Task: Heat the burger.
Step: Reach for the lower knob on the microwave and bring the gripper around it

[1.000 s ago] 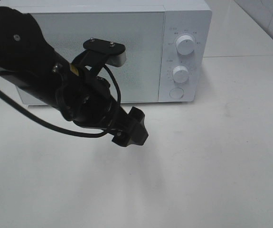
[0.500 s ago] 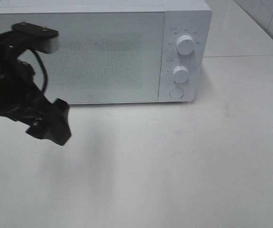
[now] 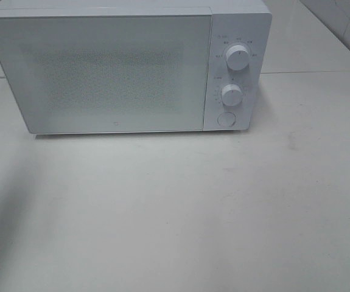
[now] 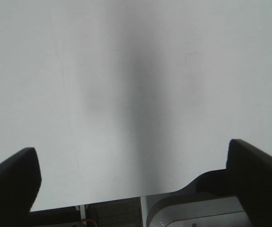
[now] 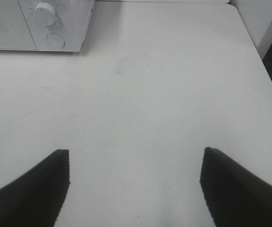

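The left tool point(image 4: 133, 176) and right tool point(image 5: 135, 161) gape empty above the worktop point(image 3: 235, 213); the left arm no longer fronts the closed microwave point(image 3: 120, 73)

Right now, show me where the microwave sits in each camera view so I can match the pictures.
Exterior high: the microwave fills the upper part of the picture, door shut, controls on its right.
Left wrist: not in it; only bare table.
Right wrist: only its control corner shows, far beyond the open right gripper.
Shared landmark: the round button under the knobs, also in the right wrist view.
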Robot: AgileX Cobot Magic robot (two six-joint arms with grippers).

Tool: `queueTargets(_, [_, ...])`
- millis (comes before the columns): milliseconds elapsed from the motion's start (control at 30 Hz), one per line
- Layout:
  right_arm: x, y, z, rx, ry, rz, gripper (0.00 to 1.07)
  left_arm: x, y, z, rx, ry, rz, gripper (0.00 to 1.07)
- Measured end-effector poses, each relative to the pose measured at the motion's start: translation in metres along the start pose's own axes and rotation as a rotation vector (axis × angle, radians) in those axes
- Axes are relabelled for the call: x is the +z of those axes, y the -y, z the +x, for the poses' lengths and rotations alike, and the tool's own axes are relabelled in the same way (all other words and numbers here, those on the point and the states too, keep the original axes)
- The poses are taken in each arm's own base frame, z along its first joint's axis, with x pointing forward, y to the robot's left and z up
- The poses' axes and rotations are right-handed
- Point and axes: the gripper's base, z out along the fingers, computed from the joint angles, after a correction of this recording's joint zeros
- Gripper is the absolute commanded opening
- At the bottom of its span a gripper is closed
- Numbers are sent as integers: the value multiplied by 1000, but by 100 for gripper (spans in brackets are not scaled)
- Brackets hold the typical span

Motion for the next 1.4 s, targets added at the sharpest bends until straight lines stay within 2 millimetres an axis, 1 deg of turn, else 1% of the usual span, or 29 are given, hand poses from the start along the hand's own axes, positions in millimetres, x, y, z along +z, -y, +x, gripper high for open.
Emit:
queueTargets(67, [0,0,0,0,0,0,76,-3,-4,5,-23,12,-7,101])
queueTargets(100, [0,0,0,0,0,0,76,-7,-9,16,-51,25,-15,101])
queueTargets(133, [0,0,0,0,0,0,76,-7,-9,16,-51,25,-15,101])
queueTargets(167, [0,0,0,0,0,0,76,-8,-10,22,-60,29,-19,101])
queueTargets(200, [0,0,0,0,0,0,76,-10,-10,34,-65,37,-21,101])
queueTargets(233, [0,0,0,0,0,0,76,-10,-10,34,-65,37,-21,101])
queueTargets(267, [0,0,0,0,0,0,76,-10,-9,41,-64,39,-21,101])
queueTargets(300, [0,0,0,0,0,0,76,-9,-8,52,-64,42,-21,101])
queueTargets(367, [0,0,0,0,0,0,76,-8,-8,58,-64,42,-21,101])
queueTargets(400, [0,0,0,0,0,0,76,-6,-7,71,-64,45,-22,101])
queueTargets(433, [0,0,0,0,0,0,76,-6,-7,71,-64,45,-22,101])
queueTargets(500, [0,0,0,0,0,0,76,-1,-6,89,-65,60,-22,101])
queueTargets(533, [0,0,0,0,0,0,76,-1,-6,89,-65,60,-22,101])
queueTargets(567, [0,0,0,0,0,0,76,1,-6,96,-64,75,-24,101])
queueTargets(600, [0,0,0,0,0,0,76,2,-5,106,-63,109,-26,101])
queueTargets(633, [0,0,0,0,0,0,76,2,-5,106,-63,109,-26,101])
queueTargets(667, [0,0,0,0,0,0,76,1,-4,117,-60,163,-30,101])
queueTargets(700, [0,0,0,0,0,0,76,1,-4,117,-60,163,-30,101])
queueTargets(767, [0,0,0,0,0,0,76,-4,-2,131,-52,254,-34,101])
queueTargets(800, [0,0,0,0,0,0,76,-4,-2,131,-52,254,-34,101])
queueTargets(867, [0,0,0,0,0,0,76,-11,0,145,-44,349,-39,101])
queueTargets(900, [0,0,0,0,0,0,76,-11,0,145,-44,349,-39,101])
queueTargets(933, [0,0,0,0,0,0,76,-16,1,153,-38,413,-42,101])
queueTargets(1000, [0,0,0,0,0,0,76,-19,2,157,-35,447,-45,101])
queueTargets(1033, [0,0,0,0,0,0,76,-23,2,165,-29,495,-49,101])
queueTargets(1100, [0,0,0,0,0,0,76,-23,3,168,-28,506,-49,101])
queueTargets(1133, [0,0,0,0,0,0,76,-23,3,176,-24,525,-51,101])
queueTargets(1200, [0,0,0,0,0,0,76,-24,4,179,-22,538,-54,101])
queueTargets(1400, [0,0,0,0,0,0,76,-34,6,199,-7,681,-62,101])
